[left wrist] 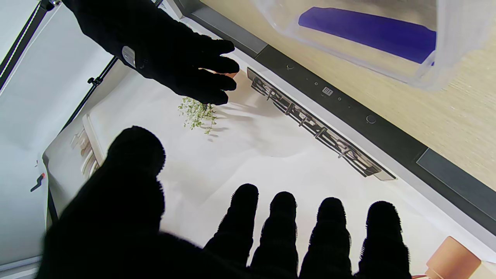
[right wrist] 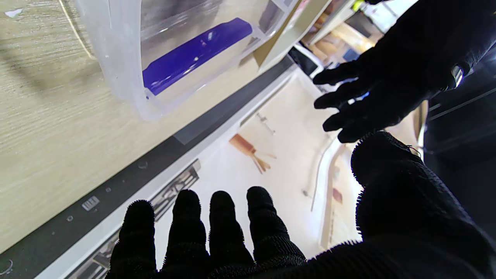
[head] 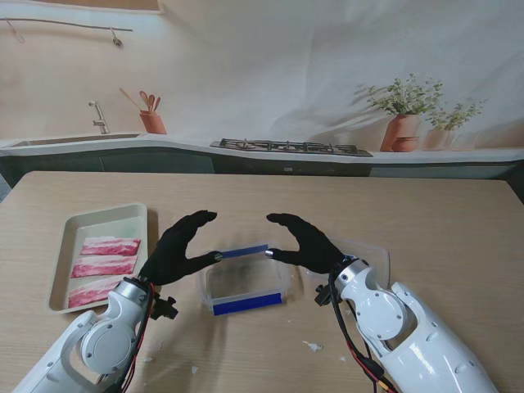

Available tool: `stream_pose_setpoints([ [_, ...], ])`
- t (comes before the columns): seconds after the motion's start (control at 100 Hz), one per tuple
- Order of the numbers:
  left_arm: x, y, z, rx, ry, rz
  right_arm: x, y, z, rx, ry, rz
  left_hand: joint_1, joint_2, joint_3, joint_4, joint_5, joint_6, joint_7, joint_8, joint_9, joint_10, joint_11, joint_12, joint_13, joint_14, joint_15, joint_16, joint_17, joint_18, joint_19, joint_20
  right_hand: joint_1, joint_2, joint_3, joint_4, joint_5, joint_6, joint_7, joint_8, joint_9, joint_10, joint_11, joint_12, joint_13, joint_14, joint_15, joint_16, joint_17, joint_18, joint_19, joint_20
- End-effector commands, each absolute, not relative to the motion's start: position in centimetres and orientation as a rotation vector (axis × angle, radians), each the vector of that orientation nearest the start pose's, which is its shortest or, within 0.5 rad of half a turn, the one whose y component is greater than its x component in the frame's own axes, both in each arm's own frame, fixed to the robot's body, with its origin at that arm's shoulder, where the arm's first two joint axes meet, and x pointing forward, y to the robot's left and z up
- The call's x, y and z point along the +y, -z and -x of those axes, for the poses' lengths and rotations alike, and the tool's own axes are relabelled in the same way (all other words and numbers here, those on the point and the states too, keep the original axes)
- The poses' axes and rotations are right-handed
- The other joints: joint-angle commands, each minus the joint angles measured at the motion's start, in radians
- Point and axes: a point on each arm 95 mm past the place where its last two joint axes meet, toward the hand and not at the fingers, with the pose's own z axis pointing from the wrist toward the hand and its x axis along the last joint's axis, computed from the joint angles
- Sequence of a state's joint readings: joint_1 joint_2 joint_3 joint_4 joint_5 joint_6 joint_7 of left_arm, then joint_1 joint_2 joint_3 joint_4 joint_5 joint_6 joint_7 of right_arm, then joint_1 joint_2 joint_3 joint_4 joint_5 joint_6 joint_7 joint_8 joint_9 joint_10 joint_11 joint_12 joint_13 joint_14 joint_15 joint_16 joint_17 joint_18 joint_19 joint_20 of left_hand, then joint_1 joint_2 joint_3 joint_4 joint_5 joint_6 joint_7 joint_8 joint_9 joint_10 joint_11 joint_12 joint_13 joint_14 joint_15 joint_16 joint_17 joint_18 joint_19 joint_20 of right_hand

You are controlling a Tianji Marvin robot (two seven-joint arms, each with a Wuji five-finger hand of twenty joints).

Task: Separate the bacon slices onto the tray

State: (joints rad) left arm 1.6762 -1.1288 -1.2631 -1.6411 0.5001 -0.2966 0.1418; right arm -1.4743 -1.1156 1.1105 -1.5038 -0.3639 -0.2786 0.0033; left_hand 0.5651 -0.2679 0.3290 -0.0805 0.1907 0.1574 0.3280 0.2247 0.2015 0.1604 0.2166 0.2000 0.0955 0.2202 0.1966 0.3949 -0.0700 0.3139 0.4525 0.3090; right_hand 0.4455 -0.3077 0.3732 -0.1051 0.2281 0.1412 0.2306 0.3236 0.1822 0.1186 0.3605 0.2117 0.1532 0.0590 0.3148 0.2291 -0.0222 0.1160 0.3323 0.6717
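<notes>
Near the table's left edge, tray: the pale tray (head: 75, 225) is lying flat on the wooden table (head: 426, 221), its long sides running away from me.
Bacon slices: three bacon slices (head: 109, 267) are lying in the tray, side by side and apart from one another, one farther from me, one in the middle, one nearer to me; the nearest one is partly hidden behind the left arm.
Container: a clear plastic container (head: 243, 282) with blue clips on its far and near walls is sitting toward the near edge of the table, around the middle of its width, well right of the tray; it is looking empty from the stand view.
Lid: a clear lid (head: 368, 250) is lying flat just right of the container, mostly hidden behind the right hand.
Left hand: the black-gloved left hand (head: 176, 250) is hovering over the container's left end, fingers spread and curved toward the other hand, holding nothing; its fingers (left wrist: 329, 228) are showing apart in the wrist view.
Right hand: the right hand (head: 307, 241) is hovering over the container's right end, fingers likewise spread and holding nothing, facing the left hand across a gap; its fingers (right wrist: 223, 217) are standing side by side, thumb apart.
Crumbs: a few small white scraps (head: 313, 346) are lying by the table's near edge.
</notes>
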Motion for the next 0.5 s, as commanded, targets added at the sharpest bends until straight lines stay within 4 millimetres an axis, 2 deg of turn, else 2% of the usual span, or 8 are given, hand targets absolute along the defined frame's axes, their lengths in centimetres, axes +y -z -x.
stream_pose_setpoints([
  [0.0,-1.43,31.69,-36.64,1.161,2.121,1.499,4.63,32.50,-40.51,-1.481,2.342,1.763,-0.028,0.003,0.004,0.017,0.016,0.001,-0.017,-0.010,-0.013,0.014,0.002,0.005,-0.030,-0.008,0.001,0.003,-0.010,0.004,0.014,0.008,0.018,0.021,-0.030,0.033,0.003,-0.031,0.010,-0.011,-0.004,-0.015,0.026,0.007,-0.019,-0.001,-0.001,0.006,-0.015,-0.012,0.004,0.014],
  [0.49,-1.63,31.63,-36.77,1.167,2.116,1.495,4.25,32.10,-40.40,-1.468,2.366,1.772,-0.026,0.005,0.008,0.017,0.026,0.000,-0.012,-0.007,-0.011,0.015,0.011,0.010,-0.029,-0.007,0.004,0.004,-0.010,0.003,0.018,0.020,0.022,0.022,-0.029,0.035,0.003,-0.033,0.018,-0.011,-0.004,-0.015,0.043,0.014,-0.018,-0.002,0.002,0.005,-0.014,-0.011,0.005,0.015],
])
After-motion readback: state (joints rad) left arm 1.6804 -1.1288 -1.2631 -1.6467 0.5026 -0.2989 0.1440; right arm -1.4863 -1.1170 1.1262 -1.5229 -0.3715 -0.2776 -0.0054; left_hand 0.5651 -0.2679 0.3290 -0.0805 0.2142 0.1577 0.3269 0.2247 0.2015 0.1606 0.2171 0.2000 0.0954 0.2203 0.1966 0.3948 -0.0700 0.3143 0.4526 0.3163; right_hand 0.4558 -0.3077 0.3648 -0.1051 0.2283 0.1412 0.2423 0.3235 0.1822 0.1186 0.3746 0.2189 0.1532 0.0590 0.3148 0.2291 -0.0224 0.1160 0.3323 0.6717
